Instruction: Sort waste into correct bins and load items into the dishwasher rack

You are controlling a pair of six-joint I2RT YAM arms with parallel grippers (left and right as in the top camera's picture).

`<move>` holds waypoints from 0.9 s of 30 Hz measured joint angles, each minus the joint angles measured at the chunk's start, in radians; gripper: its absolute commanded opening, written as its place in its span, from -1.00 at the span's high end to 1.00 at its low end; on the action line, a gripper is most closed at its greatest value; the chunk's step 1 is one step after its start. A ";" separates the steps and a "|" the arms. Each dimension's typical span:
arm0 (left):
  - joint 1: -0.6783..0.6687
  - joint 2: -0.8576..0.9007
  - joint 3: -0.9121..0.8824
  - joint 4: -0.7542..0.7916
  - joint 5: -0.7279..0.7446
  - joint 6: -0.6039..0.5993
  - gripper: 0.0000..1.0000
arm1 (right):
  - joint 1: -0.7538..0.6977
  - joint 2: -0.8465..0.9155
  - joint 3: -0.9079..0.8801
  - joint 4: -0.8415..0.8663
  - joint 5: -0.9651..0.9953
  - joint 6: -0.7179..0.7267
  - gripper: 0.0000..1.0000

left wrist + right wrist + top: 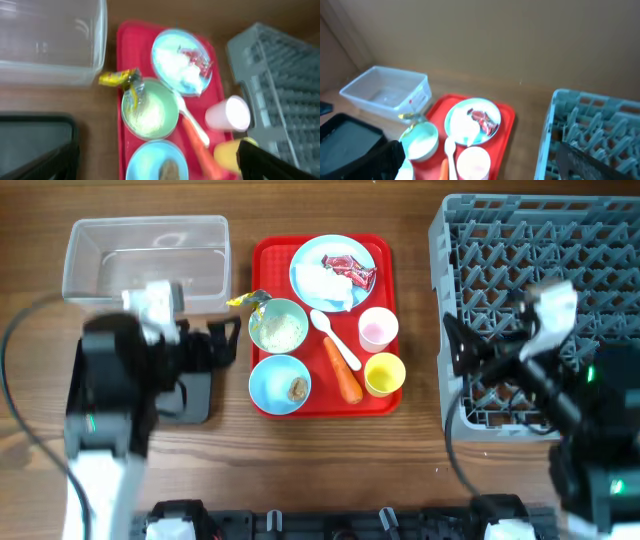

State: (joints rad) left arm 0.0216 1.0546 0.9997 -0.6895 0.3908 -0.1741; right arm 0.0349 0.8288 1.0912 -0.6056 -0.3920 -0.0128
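The left hand (232,343) and the right hand (458,345) both have their fingers apart and hold nothing. Between them, at the red tray (262,260), lie one yellow wrapper (250,298), one red wrapper (352,270) and one tissue (328,285). These are probably light and soft, best pinched at a fold. One plate (305,258), two bowls (278,328), two cups (378,330) and one spoon (335,338) look stiff, and the rim seems a good hold.
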 measured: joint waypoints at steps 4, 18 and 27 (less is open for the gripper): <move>0.000 0.330 0.255 -0.060 0.017 0.000 -1.00 | 0.001 0.150 0.055 -0.009 -0.032 0.049 -1.00; -0.204 0.586 0.269 0.001 -0.149 -0.266 -1.00 | 0.001 0.414 0.057 -0.113 -0.046 0.212 -1.00; -0.334 0.679 0.270 0.153 -0.430 -0.449 -1.00 | 0.001 0.421 0.057 -0.113 -0.045 0.218 -0.99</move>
State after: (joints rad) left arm -0.3126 1.7336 1.2697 -0.5369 -0.0395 -0.6228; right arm 0.0360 1.2495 1.1481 -0.7181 -0.4374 0.2050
